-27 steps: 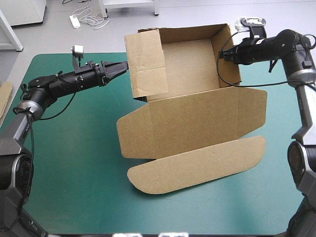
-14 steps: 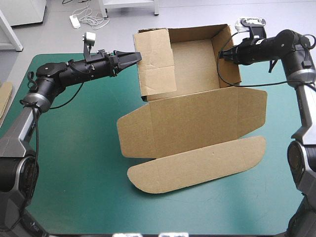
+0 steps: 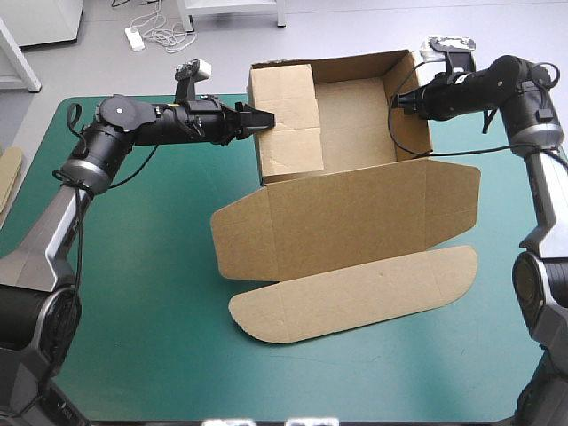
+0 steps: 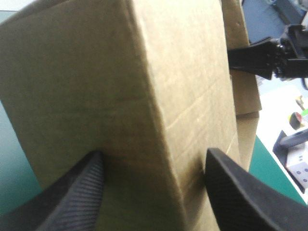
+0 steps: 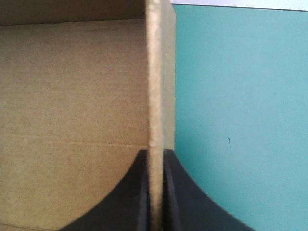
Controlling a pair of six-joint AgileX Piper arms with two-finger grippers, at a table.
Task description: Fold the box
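The brown box point(image 3: 355, 106) stands at the table's far side with its walls raised. Its lid point(image 3: 346, 222) lies flat toward the front, ending in a rounded tuck flap point(image 3: 355, 297). My left gripper point(image 3: 264, 120) presses against the outside of the left wall panel point(image 3: 286, 111). In the left wrist view its fingers point(image 4: 72, 197) stand open, with a folded corner of the board point(image 4: 144, 96) right ahead between them. My right gripper point(image 3: 399, 100) is shut on the box's right wall, whose thin edge point(image 5: 155, 72) rises between its fingers point(image 5: 132, 197). The right gripper point(image 4: 255, 57) also shows beyond the box in the left wrist view.
An edge of more brown board point(image 3: 7, 177) lies at the table's left edge. The teal-green cover point(image 3: 142, 293) is bare left of and in front of the lid. The box's far wall reaches the table's far edge.
My left gripper has moved right, pushing the left wall panel inward and more upright. The right gripper has kept its hold in place.
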